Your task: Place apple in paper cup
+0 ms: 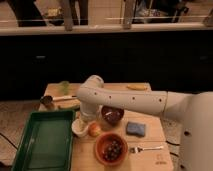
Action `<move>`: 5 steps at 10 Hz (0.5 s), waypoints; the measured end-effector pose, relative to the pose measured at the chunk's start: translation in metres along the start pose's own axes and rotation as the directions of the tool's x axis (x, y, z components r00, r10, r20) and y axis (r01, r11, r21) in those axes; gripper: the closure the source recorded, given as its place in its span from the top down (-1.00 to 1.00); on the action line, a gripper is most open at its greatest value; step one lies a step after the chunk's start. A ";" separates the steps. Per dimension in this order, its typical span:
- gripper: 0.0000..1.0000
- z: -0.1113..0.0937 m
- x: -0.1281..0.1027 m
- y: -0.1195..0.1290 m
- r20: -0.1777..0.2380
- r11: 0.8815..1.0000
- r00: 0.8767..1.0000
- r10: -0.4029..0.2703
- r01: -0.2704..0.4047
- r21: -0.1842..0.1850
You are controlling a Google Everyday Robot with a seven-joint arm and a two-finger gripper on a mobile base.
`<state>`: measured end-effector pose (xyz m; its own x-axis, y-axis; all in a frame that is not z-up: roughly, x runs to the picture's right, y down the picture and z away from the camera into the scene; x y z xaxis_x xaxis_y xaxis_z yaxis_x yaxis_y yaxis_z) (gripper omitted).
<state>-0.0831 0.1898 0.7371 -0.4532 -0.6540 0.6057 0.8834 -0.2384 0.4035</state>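
Green tray (45, 142): lies at the far left of the wooden table (150, 162), well to the left of the gripper (86, 120), its right wall close beside the paper cup. Metal cup (46, 100): up and to the left of the gripper, near the table's back-left corner, with a wooden-handled utensil (67, 98) lying just to its right. Pale green cup (65, 86): behind the gripper, toward the rear edge. Paper cup (79, 128): white, short, upright, sitting directly under the gripper and partly covered by the wrist. Gripper: at the lower end of the white arm (130, 100), which reaches in from the right side and bends down near the tray; fingers hidden by the wrist housing, so open or closed cannot be told. Apple (94, 130): red-orange with a yellowish patch, resting on the table just right of the paper cup and just below and right of the gripper; contact with the gripper cannot be told; it is not inside the cup. Dark maroon bowl (112, 114): right of the gripper, behind the apple. Orange-brown bowl (110, 148): with dark speckled contents, forward and right of the gripper. Blue sponge (135, 129): farther right. Fork (146, 148): right of the orange-brown bowl, near the front. Yellow item (136, 87): at the back right edge, well apart from the gripper.
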 end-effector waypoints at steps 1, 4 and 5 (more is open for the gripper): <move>-0.24 0.000 0.001 0.000 -0.001 1.000 1.000 -0.002 0.002 0.000; -0.25 0.000 0.001 -0.001 0.000 1.000 1.000 -0.004 0.004 0.000; -0.25 0.000 0.002 -0.001 0.000 1.000 1.000 -0.004 0.004 0.000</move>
<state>-0.0847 0.1891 0.7376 -0.4565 -0.6534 0.6038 0.8816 -0.2408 0.4060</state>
